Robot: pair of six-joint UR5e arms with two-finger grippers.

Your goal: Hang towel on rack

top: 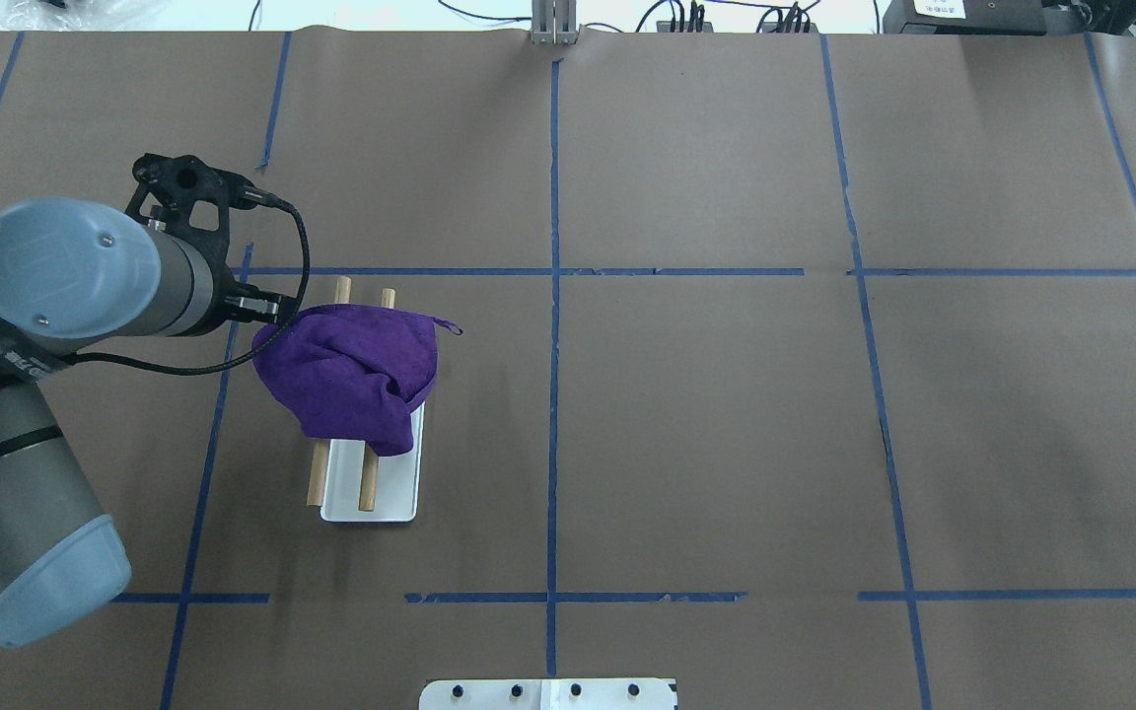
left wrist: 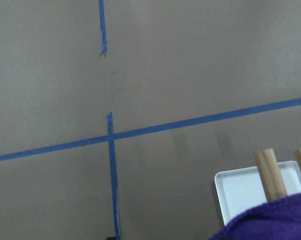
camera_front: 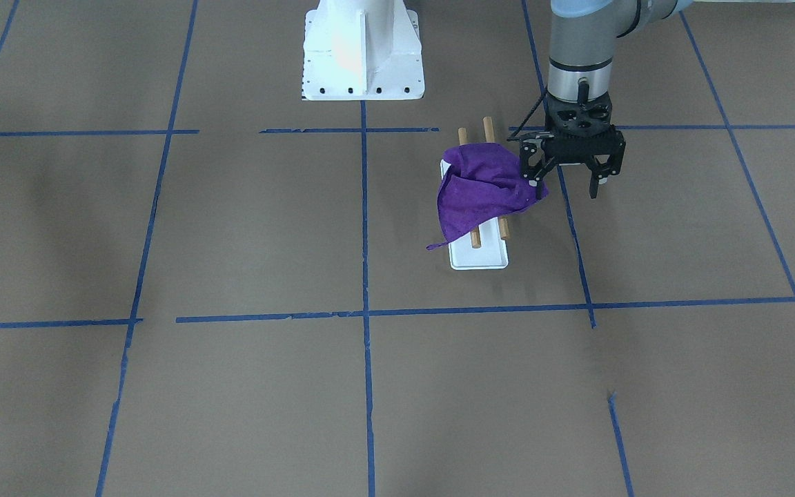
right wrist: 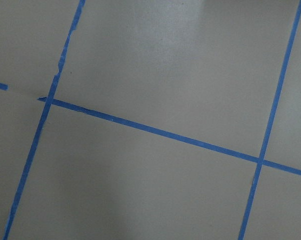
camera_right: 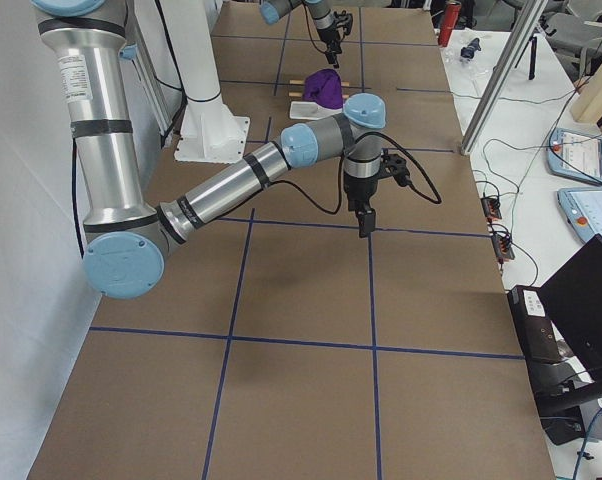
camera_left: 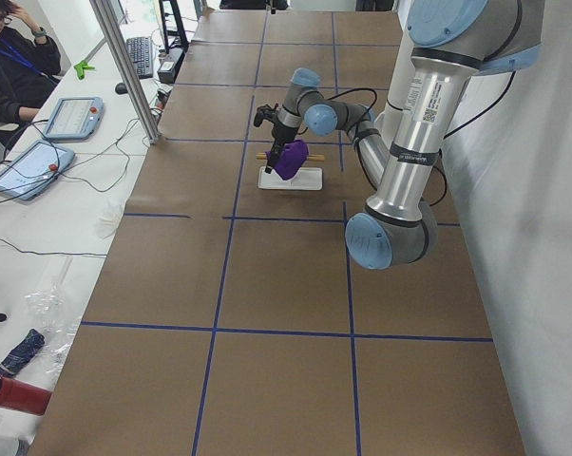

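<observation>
The purple towel (camera_front: pixel 480 193) lies bunched over the two brown dowels of the rack (camera_front: pixel 480 259), covering their middle and hanging down one side onto the white base. It also shows in the overhead view (top: pixel 351 370) and at the bottom of the left wrist view (left wrist: pixel 270 222). My left gripper (camera_front: pixel 566 185) is open and points down beside the rack. One fingertip (camera_front: pixel 539 190) is at the towel's edge. My right gripper (camera_right: pixel 365 220) hangs over bare table far from the rack. I cannot tell whether it is open or shut.
The large white pedestal (camera_front: pixel 363 48) stands behind the rack. Blue tape lines divide the brown table. A seated operator (camera_left: pixel 10 57) and tablets are past the table's long edge, next to a metal pole (camera_left: pixel 124 66).
</observation>
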